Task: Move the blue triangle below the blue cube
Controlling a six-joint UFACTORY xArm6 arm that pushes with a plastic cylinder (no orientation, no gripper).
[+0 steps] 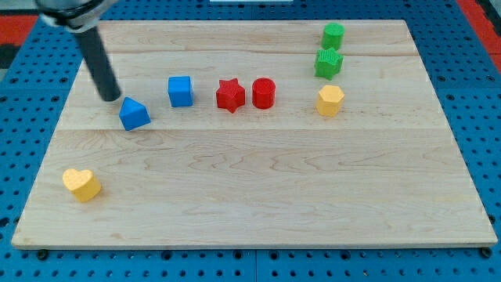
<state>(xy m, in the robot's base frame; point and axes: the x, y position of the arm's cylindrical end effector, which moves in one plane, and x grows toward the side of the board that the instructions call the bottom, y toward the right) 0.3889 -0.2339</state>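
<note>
The blue triangle [134,114] lies on the wooden board [258,188] at the view's left. The blue cube [180,91] sits just to its upper right, a small gap between them. My tip [110,97] rests on the board just to the upper left of the blue triangle, close to it; I cannot tell whether it touches it. The dark rod rises from the tip to the view's top left.
A red star [230,95] and a red cylinder [264,92] stand right of the blue cube. A green cylinder [333,35], a green star [329,63] and a yellow hexagon [330,100] stack down the upper right. A yellow heart [81,184] lies at the lower left.
</note>
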